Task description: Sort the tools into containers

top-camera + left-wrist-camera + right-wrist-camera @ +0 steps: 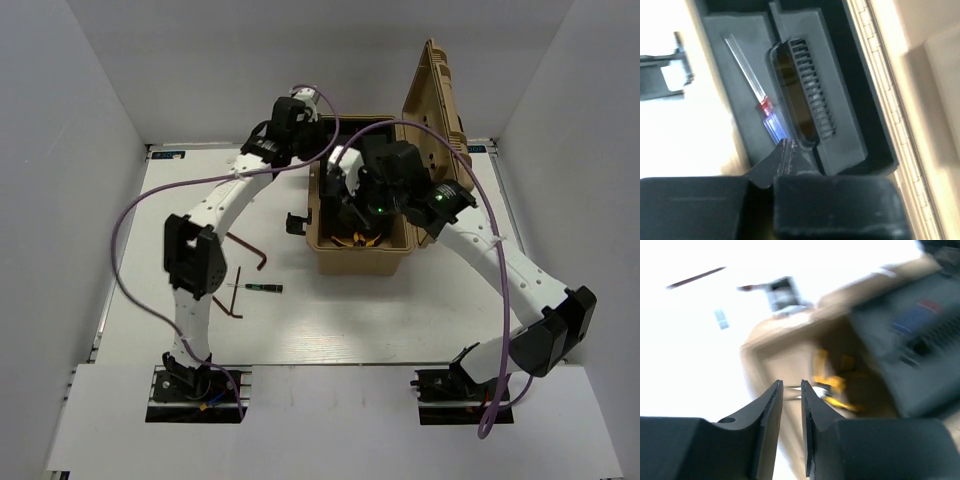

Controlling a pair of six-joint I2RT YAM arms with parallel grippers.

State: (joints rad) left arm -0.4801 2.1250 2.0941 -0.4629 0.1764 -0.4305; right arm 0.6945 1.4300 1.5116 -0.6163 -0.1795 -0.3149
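The left gripper (785,152) moves, empty, above the small screwdriver (762,107) in the toolbox tray (805,30).
Its jaws are pinched shut above the blue handle end, but do not grip it. The screwdriver lies flat in a narrow tray slot, probably so it sits lengthwise: clear shaft, red band, blue handle. The right gripper (791,400) moves quickly over the tan toolbox (365,262), almost closed on nothing; that view is blurred. Yellow-handled pliers (832,385) rest in the box bottom. At the toolbox's nine o'clock, dark hex keys (247,247) and a black-green stick tool (258,288) lie unsorted on the surface (330,320).
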